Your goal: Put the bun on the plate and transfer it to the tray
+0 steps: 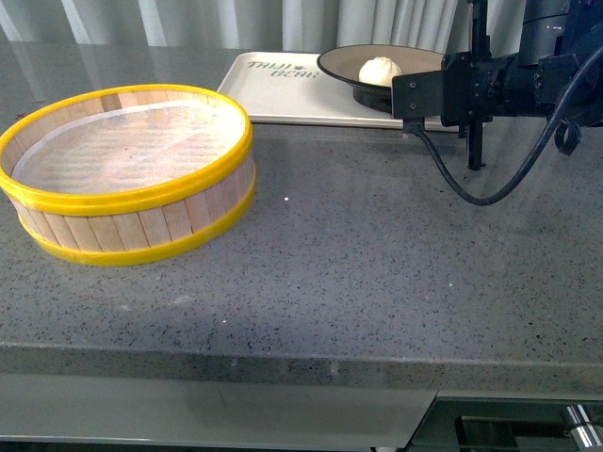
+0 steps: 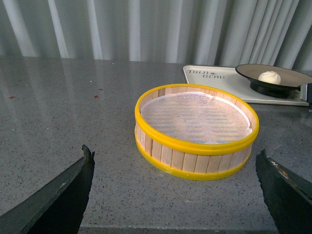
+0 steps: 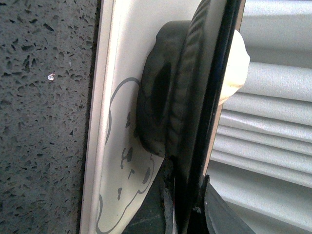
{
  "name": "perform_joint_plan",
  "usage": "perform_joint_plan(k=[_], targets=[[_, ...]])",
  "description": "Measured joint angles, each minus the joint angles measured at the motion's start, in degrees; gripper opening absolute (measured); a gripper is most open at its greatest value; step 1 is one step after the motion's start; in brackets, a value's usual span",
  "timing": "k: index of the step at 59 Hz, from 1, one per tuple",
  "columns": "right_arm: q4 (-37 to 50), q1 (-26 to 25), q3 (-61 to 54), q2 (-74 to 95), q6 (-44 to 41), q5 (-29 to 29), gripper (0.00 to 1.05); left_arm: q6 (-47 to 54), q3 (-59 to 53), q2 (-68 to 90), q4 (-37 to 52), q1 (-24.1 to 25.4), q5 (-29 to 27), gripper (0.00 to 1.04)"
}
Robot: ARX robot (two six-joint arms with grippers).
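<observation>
Your right claw [image 3: 187, 204] pinches the black-rimmed beige plate [image 1: 350, 58], seemingly seated on the cream rectangular tray [image 1: 273, 94]; keep it level so the white pleated bun [image 1: 380, 71] stays put, then release gently.

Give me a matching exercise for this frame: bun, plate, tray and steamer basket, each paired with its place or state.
1 bun
2 plate
3 tray
4 basket

A empty, nearest the camera in the front view
B lies in the plate
C flat on the counter, lettering in a corner
D on the tray, rim between the right gripper fingers

Pairs: 1-B, 2-D, 3-C, 4-A
</observation>
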Motion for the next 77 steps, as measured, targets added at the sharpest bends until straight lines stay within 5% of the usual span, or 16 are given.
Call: perform_joint_plan(k=[9,16,33,62,77], targets=[[0.00,0.07,0.00,-0.02,-0.02,0.09,0.22,0.00,0.00,0.00,0.00,0.00,0.00,0.98],[1.57,0.35,-1.68,-1.49,1.01,-0.07,0.51,0.00,0.00,0.00,0.00,0.00,0.00,0.98],[6.58,1.22,-9.05,-8.46,8.50,1.44,0.97,0.00,0.00,0.00,0.00,0.00,0.00,0.98],[9.44,2.64,-23.65,-19.50,19.76,4.87,0.96,0.00,0.00,0.00,0.00,0.00,0.00,0.98],[-4.76,3.61,-29.79,-35.08,53.27,17.18,0.96,0.00,0.00,0.00,0.00,0.00,0.00,0.98]])
